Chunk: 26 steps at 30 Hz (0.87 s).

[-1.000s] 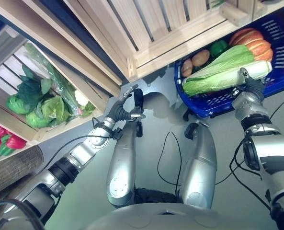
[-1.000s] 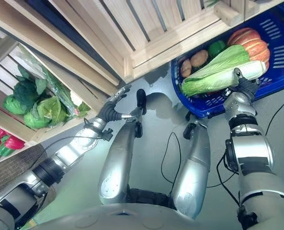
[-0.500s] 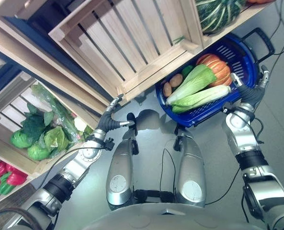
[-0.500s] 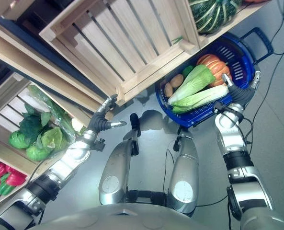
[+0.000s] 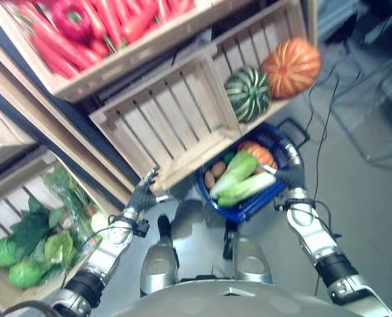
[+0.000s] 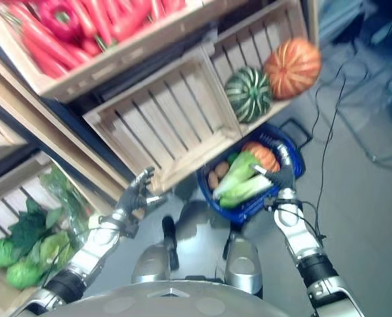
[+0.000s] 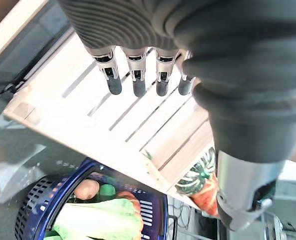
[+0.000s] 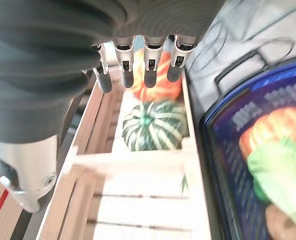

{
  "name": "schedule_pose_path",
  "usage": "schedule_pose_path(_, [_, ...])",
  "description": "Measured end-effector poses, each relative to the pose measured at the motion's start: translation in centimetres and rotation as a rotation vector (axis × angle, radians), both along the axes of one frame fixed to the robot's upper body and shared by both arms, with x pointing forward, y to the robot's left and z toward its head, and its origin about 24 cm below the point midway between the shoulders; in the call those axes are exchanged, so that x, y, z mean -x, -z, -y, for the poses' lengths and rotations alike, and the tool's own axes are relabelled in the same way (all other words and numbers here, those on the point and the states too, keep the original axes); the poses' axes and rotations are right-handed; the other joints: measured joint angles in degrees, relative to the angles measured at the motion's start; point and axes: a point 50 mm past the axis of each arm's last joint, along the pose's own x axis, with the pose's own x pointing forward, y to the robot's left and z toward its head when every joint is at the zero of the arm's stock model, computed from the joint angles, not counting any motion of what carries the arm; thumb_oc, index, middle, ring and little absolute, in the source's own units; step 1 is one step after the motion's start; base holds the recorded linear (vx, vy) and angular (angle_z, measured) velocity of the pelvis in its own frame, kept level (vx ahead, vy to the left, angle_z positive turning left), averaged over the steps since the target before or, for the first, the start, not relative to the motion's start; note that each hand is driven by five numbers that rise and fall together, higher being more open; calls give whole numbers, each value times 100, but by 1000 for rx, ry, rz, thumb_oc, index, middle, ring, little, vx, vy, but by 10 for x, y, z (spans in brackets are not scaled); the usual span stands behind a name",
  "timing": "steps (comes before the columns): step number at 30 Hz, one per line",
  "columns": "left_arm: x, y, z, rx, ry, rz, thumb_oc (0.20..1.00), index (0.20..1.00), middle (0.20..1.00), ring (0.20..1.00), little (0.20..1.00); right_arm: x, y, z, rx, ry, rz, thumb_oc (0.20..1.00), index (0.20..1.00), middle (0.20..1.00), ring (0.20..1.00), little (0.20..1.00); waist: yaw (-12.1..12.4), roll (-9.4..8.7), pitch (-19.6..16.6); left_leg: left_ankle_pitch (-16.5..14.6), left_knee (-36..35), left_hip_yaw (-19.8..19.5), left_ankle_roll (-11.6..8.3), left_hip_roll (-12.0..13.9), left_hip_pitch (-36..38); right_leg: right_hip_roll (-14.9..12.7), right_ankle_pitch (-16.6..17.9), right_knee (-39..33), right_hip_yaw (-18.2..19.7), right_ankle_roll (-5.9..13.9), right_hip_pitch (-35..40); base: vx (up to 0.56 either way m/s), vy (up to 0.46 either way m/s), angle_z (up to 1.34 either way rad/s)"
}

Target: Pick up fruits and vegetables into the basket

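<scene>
Left eye view, starting at the far left: a wooden crate point(image 5: 10, 218) on the floor holds green leafy vegetables point(image 5: 30, 247). Beside it the left hand point(image 5: 141, 196) is raised in front of an empty slatted crate point(image 5: 162, 129), fingers straight and spread, holding nothing — its wrist view shows the same straight fingers point(image 7: 138, 80) over the slats. Above, a shelf carries long and round red peppers. Further right, a striped green squash point(image 5: 248, 92) and an orange pumpkin point(image 5: 290, 67) sit side by side in the next crate. Below them the blue basket point(image 5: 248, 208) stands on the floor, already holding a long pale cabbage point(image 5: 238, 181), potatoes point(image 5: 214, 175) and an orange pumpkin piece point(image 5: 260, 153). The right hand point(image 5: 289, 173) hovers at the basket's right rim, fingers relaxed and empty — its wrist view looks past straight fingers point(image 8: 150, 62) to the squash.
</scene>
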Motion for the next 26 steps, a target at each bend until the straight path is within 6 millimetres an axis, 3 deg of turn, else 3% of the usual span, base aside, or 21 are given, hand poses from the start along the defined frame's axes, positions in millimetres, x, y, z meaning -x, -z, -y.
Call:
schedule_pose_path(2, [9, 17, -1, -21, -5, -102, 1000, 1000, 1000, 1000, 1000, 13, 28, -10, -76, -34, -177, 1000, 1000, 1000, 1000, 1000, 18, 10, -216, -2, -125, 3, 0, -9, 207, -15, 19, -184, -51, 32, 238, 42, 80, 6])
schedule_pose_path(5, [18, 30, -1, -42, -1, -173, 1000, 1000, 1000, 1000, 1000, 32, 56, -19, -142, -67, -346, 1000, 1000, 1000, 1000, 1000, 23, 29, -392, -15, -124, -16, 1, -11, 243, -2, 40, -295, -111, 50, 364, 15, 78, 8])
schedule_pose_path(12, [38, 66, 6, -62, -6, -384, 1000, 1000, 1000, 1000, 1000, 87, 114, -15, -227, -48, -765, 1000, 1000, 1000, 1000, 1000, 33, 160, -626, -17, -127, -77, 2, -16, 399, 31, 117, -495, -192, 49, 647, 13, 67, 5])
schedule_pose_path(18, [69, 96, 16, -24, 51, -645, 1000, 1000, 1000, 1000, 1000, 120, 136, -16, -351, -62, -976, 1000, 1000, 1000, 1000, 1000, 34, 267, -937, -65, -153, -67, 14, 14, 443, 41, 95, -497, -183, 75, 709, 16, 37, -1])
schedule_pose_path(26, [83, 109, 16, 7, 97, -845, 1000, 1000, 1000, 1000, 1000, 128, 142, -16, -418, -82, -1107, 1000, 1000, 1000, 1000, 1000, 39, 337, -1124, -65, -152, -74, 16, 6, 538, 54, 95, -499, -187, 75, 810, 50, 27, 1])
